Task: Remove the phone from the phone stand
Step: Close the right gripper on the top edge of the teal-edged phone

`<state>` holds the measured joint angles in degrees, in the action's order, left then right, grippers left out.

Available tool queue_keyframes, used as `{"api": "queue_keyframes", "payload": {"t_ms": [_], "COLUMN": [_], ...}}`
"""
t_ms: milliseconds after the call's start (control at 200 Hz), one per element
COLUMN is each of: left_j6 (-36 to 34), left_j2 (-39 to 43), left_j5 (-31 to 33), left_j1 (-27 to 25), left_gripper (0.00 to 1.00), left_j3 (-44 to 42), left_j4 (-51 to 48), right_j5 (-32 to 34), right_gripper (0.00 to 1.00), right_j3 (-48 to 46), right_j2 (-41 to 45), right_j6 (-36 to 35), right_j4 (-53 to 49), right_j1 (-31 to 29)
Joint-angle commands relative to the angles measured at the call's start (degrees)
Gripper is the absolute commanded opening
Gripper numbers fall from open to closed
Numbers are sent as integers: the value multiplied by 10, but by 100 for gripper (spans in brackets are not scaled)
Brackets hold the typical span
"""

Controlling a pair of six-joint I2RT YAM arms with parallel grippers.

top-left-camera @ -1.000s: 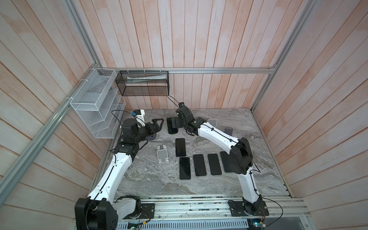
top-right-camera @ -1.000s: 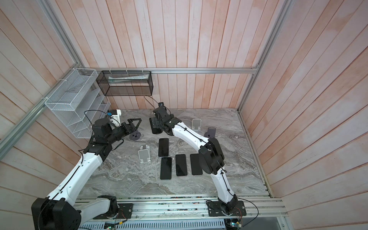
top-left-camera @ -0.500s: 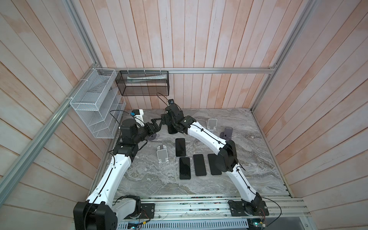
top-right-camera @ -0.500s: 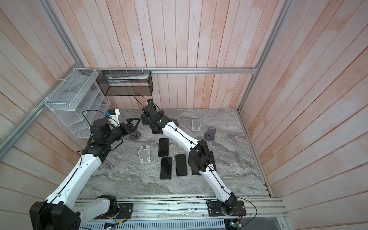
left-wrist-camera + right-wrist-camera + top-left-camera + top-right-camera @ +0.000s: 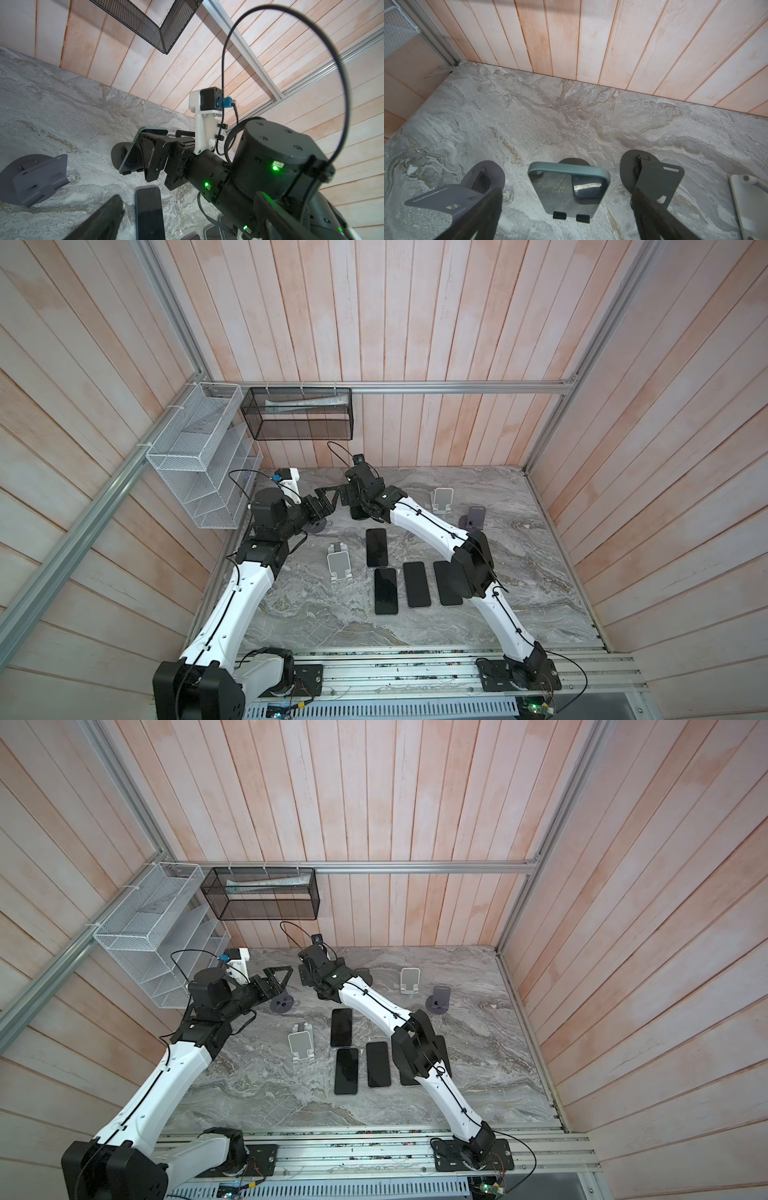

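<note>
Black right fingers [image 5: 481, 218]: risk is an off-centre squeeze. If one pad lands first, it shoves the phone sideways instead of clamping it.
Teal-cased phone [image 5: 569, 172]: glossy glass and smooth case edges. I judge a light pinch may slip on the lift and drop the phone onto the stone.
Grey phone stand [image 5: 572, 161]: two small black lip hooks [image 5: 559, 215] catch the phone's lower edge. A pull outward rather than upward would likely drag or tip the stand along with it.
Empty neighbours: lilac-grey stand [image 5: 446, 199] at about 8 o'clock of the phone and dark grey stand [image 5: 658, 178] at about 2 o'clock. Each sits just beside a finger's outer face (little room to spare), so a sideways drift could knock one over.
Idle left gripper [image 5: 330, 499]: near, at about 9 o'clock of the phone. A lift that swings that way could clash the two arms.
Loose flat phone [image 5: 341, 1027]: lies at about 5 o'clock, under the likely retreat path. A dropped phone would probably land on it.
Wide right gripper [image 5: 564, 192]: fingers spread far apart and straddling the phone, with bare table showing between each finger and the case. It grips nothing, and no contact is visible.
Left fingers [image 5: 99, 220]: spread wide, empty, touching nothing.
Task's thing: the phone leans on its stand at about 11 o'clock of the marble table [image 5: 550, 116], between the right fingers.
</note>
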<state>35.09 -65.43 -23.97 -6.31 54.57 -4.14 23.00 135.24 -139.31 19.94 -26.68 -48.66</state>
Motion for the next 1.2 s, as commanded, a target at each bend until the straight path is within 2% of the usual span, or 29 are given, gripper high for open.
{"api": "queue_keyframes", "payload": {"t_ms": [0, 370, 520, 640, 950, 1195], "left_j6": [-10, -3, -2, -2, 4, 9], "left_j2": [6, -4, -4, -6, -3, -5], "left_j5": [-5, -16, -16, -21, -34, -43], "left_j1": [3, 3, 3, 3, 4, 4], "left_gripper": [100, 100, 100, 100, 100, 100], "left_j3": [6, 4, 2, 4, 2, -4], "left_j4": [2, 9, 10, 8, 16, 28], "right_j5": [-18, -57, -46, 7, -25, -26], "right_gripper": [98, 98, 98, 96, 94, 83], "right_j3": [10, 20, 21, 22, 28, 35], "right_j2": [-12, -26, -36, -41, -56, -68], "right_j6": [8, -2, 14, 38, 41, 64], "right_j4": [10, 16, 26, 28, 34, 40], "right_j1": [8, 12, 13, 13, 14, 15]}}
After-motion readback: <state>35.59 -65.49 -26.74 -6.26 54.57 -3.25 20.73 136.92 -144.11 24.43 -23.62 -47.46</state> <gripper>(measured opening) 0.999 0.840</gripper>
